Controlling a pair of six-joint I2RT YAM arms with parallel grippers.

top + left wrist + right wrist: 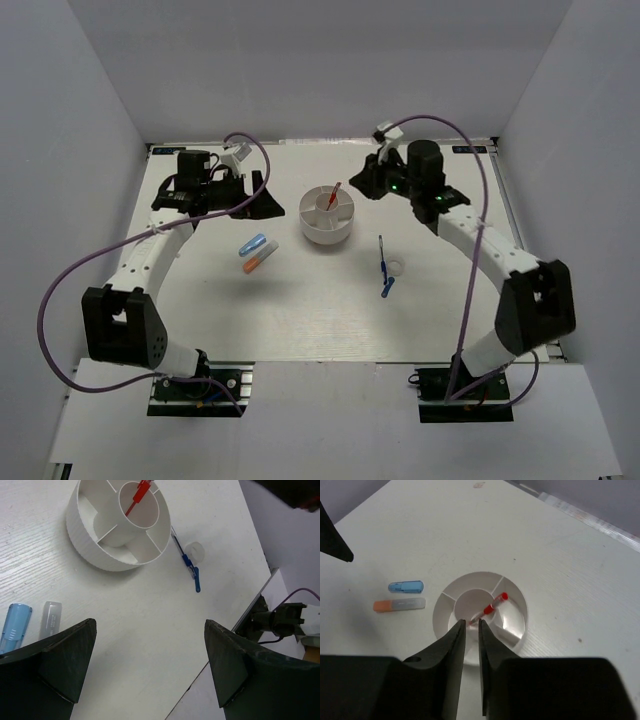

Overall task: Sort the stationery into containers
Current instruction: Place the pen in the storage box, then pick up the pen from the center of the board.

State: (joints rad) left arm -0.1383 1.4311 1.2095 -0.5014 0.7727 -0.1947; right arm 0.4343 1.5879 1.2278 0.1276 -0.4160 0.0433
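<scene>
1. Right gripper (472, 624): jaws drawn almost together, with only a slim slit between them. The tips hover behind and to the right of the round white tub (442, 611).
2. The thin red pen (495, 604) leans in the tub's centre compartment, and its pale end is down in the tub, clear of those fingertips.
3. Left gripper (150, 625): spread wide, nothing between its fingers (65, 660).
4. The tub sits ahead of the left fingertips, well apart.
5. The light-blue capsule (15, 627) and orange-white capsule (51, 620) lie side by side, just beyond one left finger's tip.
6. Past the tub, far from the left fingers, is the thin blue pen (181, 550). The small white ring (195, 551) is just beside it and the dark-blue capsule (197, 580) is at its end.
</scene>
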